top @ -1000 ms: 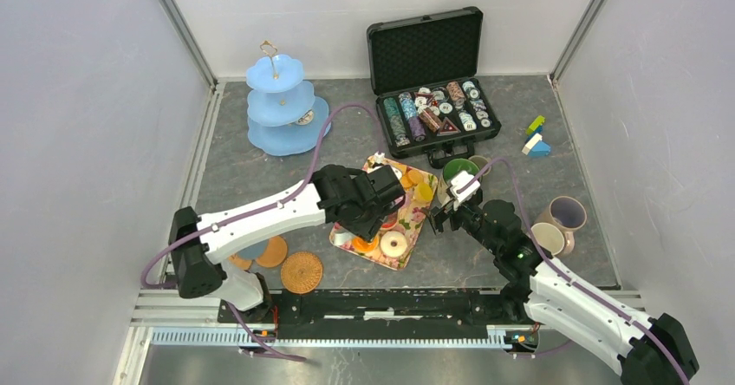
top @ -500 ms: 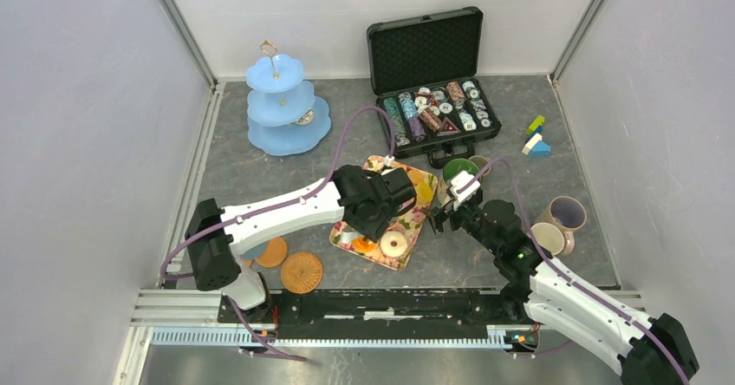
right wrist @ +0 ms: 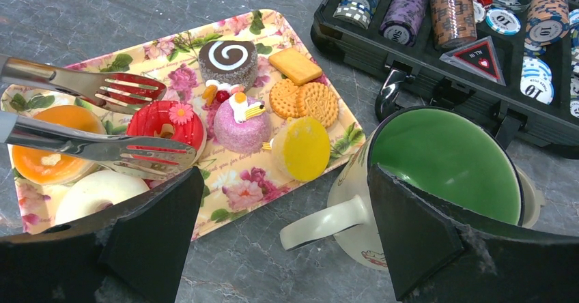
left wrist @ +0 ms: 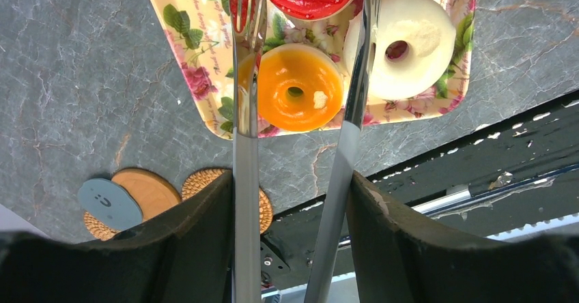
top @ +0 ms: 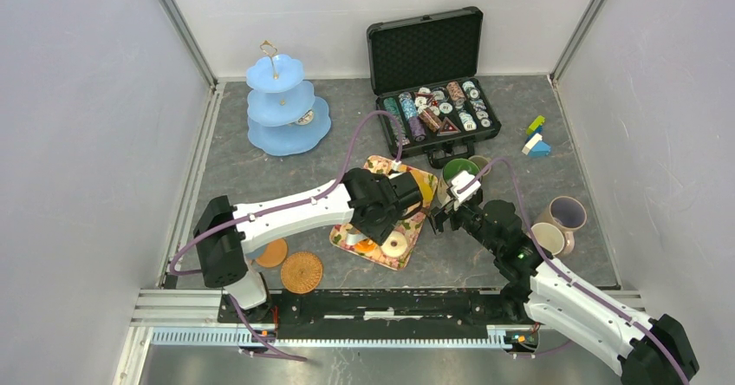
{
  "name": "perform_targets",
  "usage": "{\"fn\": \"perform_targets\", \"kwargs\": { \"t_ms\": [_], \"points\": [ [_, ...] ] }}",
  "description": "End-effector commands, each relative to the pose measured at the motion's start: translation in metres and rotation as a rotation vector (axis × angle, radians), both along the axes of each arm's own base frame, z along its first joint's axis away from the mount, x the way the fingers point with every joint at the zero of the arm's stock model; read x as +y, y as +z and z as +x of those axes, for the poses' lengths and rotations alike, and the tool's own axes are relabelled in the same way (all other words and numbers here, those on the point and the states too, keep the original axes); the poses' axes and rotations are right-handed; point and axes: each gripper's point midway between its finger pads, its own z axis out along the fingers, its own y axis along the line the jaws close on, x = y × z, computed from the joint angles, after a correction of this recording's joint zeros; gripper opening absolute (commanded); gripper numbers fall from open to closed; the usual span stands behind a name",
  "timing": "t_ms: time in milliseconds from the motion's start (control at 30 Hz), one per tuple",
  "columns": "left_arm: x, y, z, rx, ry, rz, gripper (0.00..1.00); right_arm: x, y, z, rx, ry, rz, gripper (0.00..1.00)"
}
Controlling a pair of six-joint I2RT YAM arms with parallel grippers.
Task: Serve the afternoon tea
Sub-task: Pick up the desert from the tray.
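Observation:
My left gripper (left wrist: 292, 180) is shut on metal serving tongs (left wrist: 244, 146), one arm against each finger. The forked tips stand apart on either side of the red donut (right wrist: 160, 122) on the floral tray (left wrist: 184, 23). An orange donut (left wrist: 297, 88) and a white donut (left wrist: 403, 44) lie beside it. A swirl cake (right wrist: 227, 59), a pink cake (right wrist: 239, 125) and round biscuits (right wrist: 304, 102) fill the tray's other end. My right gripper (right wrist: 285, 173) hangs open over the handle of the green-lined mug (right wrist: 444, 156), touching nothing.
A blue tiered stand (top: 282, 112) is at the back left. The open black case (top: 433, 99) of poker chips sits behind the tray. Building blocks (top: 536, 138) and a lilac mug (top: 563, 213) are on the right. Woven coasters (top: 301, 272) lie front left.
My left arm has moved lower over the tray, carrying the tongs over the donuts. The right arm has stayed put.

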Motion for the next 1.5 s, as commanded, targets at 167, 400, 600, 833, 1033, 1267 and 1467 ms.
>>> {"fn": "perform_targets", "kwargs": {
  "t_ms": [167, 400, 600, 833, 1033, 1267, 1467],
  "points": [
    [-0.005, -0.001, 0.005, -0.037, -0.043, 0.010, 0.63, 0.004, 0.027, 0.005, -0.053, -0.003, 0.049, 0.98],
    [-0.004, -0.004, 0.004, -0.038, -0.038, 0.024, 0.63, 0.004, 0.027, 0.005, -0.052, -0.003, 0.048, 0.98],
    [-0.002, -0.006, 0.005, -0.042, -0.035, 0.032, 0.56, 0.005, 0.026, 0.004, -0.049, 0.000, 0.049, 0.98],
    [-0.002, 0.001, 0.005, -0.054, -0.035, 0.018, 0.52, 0.004, 0.027, 0.005, -0.051, -0.003, 0.050, 0.98],
    [0.005, 0.023, 0.007, -0.084, -0.031, 0.013, 0.48, 0.005, 0.026, 0.005, -0.049, -0.002, 0.049, 0.98],
    [0.021, 0.053, 0.011, -0.143, -0.022, 0.023, 0.45, 0.005, 0.027, 0.004, -0.050, -0.003, 0.049, 0.98],
    [0.078, 0.097, 0.046, -0.337, -0.007, 0.249, 0.47, 0.005, 0.027, 0.004, -0.052, 0.001, 0.053, 0.98]
  ]
}}
